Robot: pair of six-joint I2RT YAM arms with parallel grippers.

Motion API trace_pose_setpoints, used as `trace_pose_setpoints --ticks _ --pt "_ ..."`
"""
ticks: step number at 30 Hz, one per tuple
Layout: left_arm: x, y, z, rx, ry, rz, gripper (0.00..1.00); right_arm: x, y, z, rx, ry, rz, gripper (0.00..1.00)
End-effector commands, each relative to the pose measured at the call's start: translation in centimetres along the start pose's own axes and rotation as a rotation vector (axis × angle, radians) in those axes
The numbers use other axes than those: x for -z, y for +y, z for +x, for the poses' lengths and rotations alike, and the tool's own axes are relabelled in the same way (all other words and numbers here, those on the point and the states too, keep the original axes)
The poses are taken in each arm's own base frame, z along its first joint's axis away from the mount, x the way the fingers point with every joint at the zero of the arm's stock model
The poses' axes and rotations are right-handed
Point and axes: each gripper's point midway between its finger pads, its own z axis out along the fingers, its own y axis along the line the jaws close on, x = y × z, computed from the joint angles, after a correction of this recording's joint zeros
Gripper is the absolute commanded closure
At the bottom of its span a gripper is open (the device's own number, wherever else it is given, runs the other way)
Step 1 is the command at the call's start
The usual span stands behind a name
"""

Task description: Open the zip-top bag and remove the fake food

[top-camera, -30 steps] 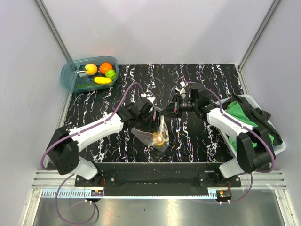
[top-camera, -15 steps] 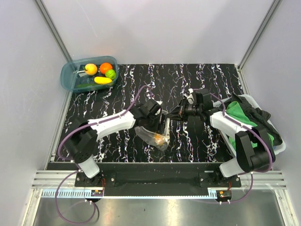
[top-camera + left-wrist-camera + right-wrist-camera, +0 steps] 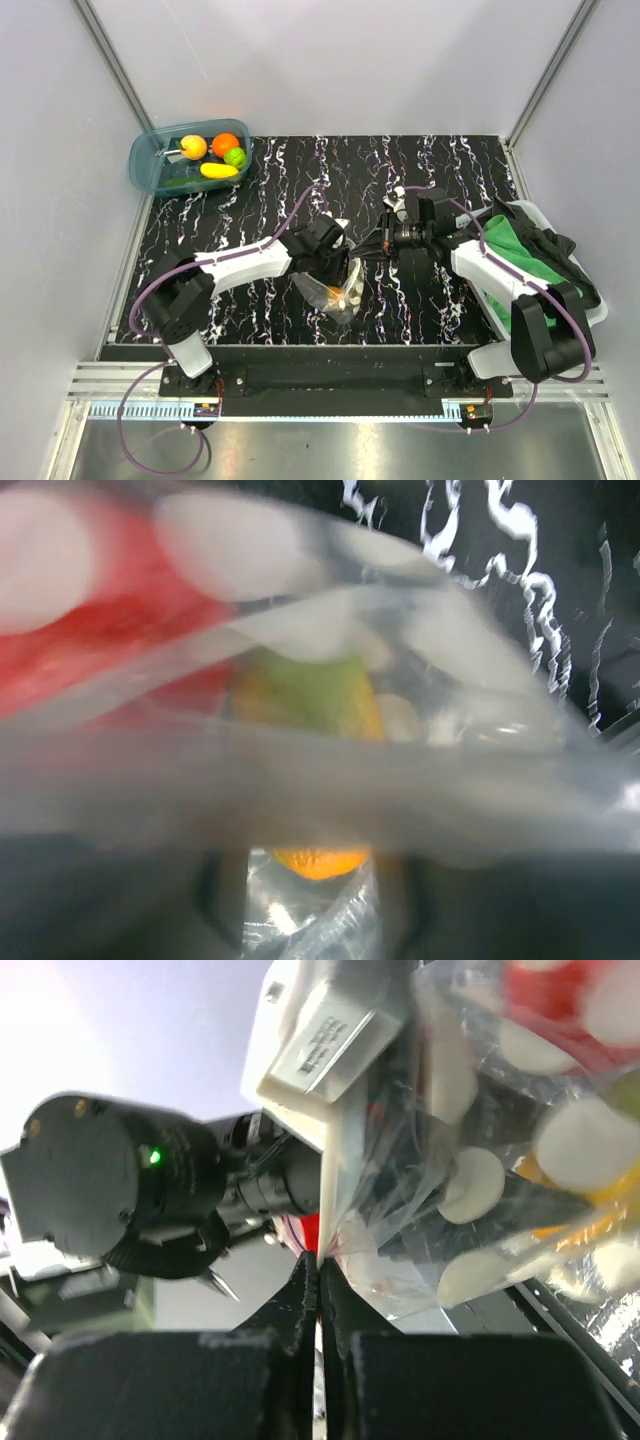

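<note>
The clear zip-top bag (image 3: 335,295) hangs over the black marbled table between my two grippers. It holds fake food: an orange piece (image 3: 343,293), also seen in the left wrist view (image 3: 320,861), with a green piece (image 3: 310,690) and a red one (image 3: 100,630) behind blurred plastic. My right gripper (image 3: 372,250) is shut on the bag's thin top edge (image 3: 345,1200), its tips (image 3: 319,1260) pressed together. My left gripper (image 3: 338,268) is at the bag's mouth with its fingers (image 3: 215,900) closed on a piece of food, the orange piece showing between them.
A blue translucent tub (image 3: 150,175) at the back left holds several fake fruits (image 3: 220,150). A white bin (image 3: 592,312) at the right edge holds a green cloth (image 3: 505,240) and a dark cloth (image 3: 560,255). Grey walls close in the table.
My left arm swung in and its gripper moved right and down onto the bag's mouth. The right gripper shifted slightly right, still pinching the bag's edge. The bag sank a little.
</note>
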Motion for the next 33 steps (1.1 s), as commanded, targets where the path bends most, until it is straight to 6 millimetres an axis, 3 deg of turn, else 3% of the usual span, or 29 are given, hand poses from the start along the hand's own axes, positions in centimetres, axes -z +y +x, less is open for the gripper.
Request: trace_pose_setpoints --ticks 1,3,4,5,17,28,33 --pt "3.3 0.2 -1.1 -0.104 -0.069 -0.046 0.82 1.1 1.3 1.9 0.127 0.071 -0.023 1.0" --pt "5.3 -0.9 -2.0 -0.136 -0.12 -0.024 0.84 1.2 0.5 2.0 0.142 0.065 0.015 1.0" --pt "6.0 -1.1 -2.1 -0.144 -0.133 -0.017 0.98 1.2 0.1 2.2 0.131 0.071 0.033 1.0" --pt "7.0 -1.8 -2.3 -0.153 -0.159 0.002 1.0 1.2 -0.1 2.0 0.134 0.068 0.042 1.0" --pt "14.1 -2.9 -2.0 -0.212 -0.336 0.077 1.0 2.2 -1.2 -0.2 0.221 0.009 0.19 1.0" --pt "22.6 -6.7 -8.5 -0.215 -0.725 0.22 1.0 2.3 -2.6 0.9 0.19 0.033 0.207 1.0" --pt "26.1 -7.0 -13.1 -0.048 -0.913 0.336 1.0 2.4 -3.3 1.5 0.181 0.038 0.214 1.0"
